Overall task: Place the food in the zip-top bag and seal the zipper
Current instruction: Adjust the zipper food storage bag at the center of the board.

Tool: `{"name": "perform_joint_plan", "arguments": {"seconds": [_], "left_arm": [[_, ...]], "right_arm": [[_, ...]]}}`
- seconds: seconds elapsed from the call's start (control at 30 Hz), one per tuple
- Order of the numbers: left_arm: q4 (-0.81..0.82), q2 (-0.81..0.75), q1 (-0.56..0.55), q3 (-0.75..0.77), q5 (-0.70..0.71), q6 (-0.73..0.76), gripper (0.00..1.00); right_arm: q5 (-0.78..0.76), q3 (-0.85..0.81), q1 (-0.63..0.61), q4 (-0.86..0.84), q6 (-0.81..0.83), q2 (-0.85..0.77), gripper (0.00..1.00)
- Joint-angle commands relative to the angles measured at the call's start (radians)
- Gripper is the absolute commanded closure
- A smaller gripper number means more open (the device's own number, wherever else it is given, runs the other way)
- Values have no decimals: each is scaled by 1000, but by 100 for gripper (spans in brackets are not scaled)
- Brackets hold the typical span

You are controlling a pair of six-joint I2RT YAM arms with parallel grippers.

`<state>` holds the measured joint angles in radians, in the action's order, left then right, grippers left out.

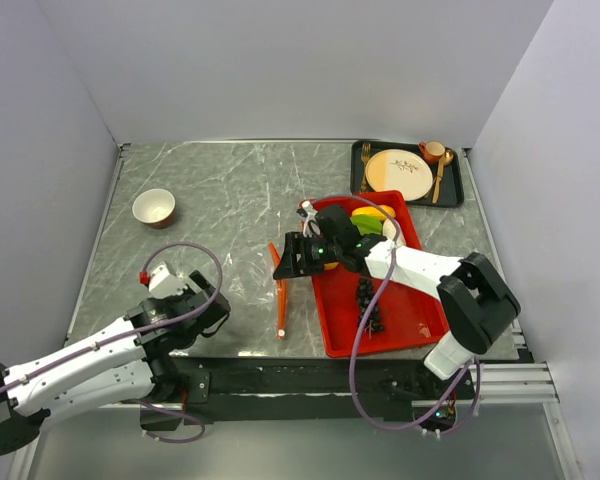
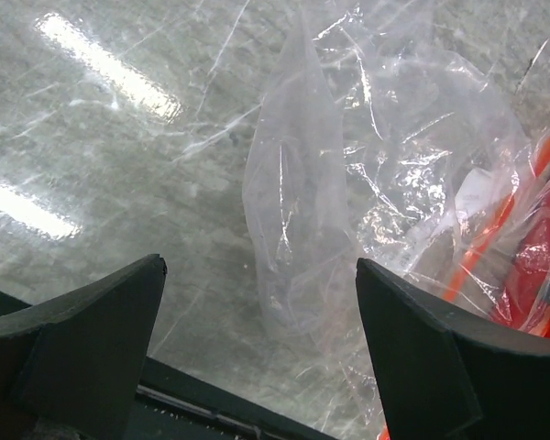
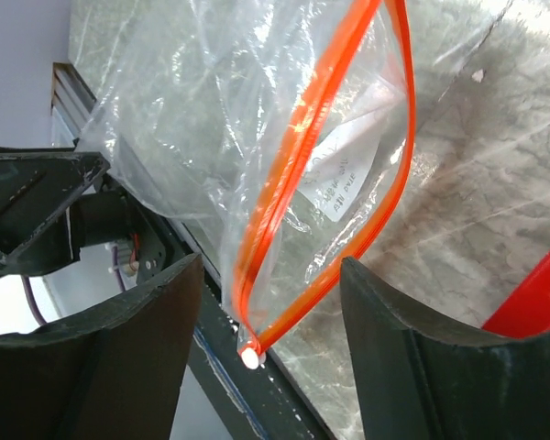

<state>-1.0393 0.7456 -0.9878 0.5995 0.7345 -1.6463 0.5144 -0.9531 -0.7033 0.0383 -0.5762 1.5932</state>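
The right fingers (image 3: 137, 367) stood spread and empty, with the zipper (image 3: 321, 156) lying in the gap between them. Its two orange tracks gaped apart and ran lengthwise away from the fingertips, the white slider (image 3: 249, 357) at the end by the near edge of the surface (image 1: 220, 190). The zip-top bag (image 2: 302, 202) lay limp just ahead of the left fingers (image 2: 449, 367), which were also released. Behind the right fingers, the food (image 1: 372, 215) sat in the red tray (image 1: 405, 320).

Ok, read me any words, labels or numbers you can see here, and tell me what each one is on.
White label on the clear bag: a few printed lines, too blurred to read.
Nothing else carries writing; the plate shows only a dark drawn sprig, not letters.
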Motion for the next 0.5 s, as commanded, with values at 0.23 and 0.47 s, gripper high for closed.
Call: {"name": "perform_joint_plan", "arguments": {"seconds": [0.23, 0.47], "left_arm": [[197, -14, 29, -52, 51, 90, 35], [282, 8, 121, -53, -15, 194, 77]], "right_arm": [[65, -70, -5, -75, -16, 45, 50], [78, -73, -5, -78, -17, 50, 60]]}}
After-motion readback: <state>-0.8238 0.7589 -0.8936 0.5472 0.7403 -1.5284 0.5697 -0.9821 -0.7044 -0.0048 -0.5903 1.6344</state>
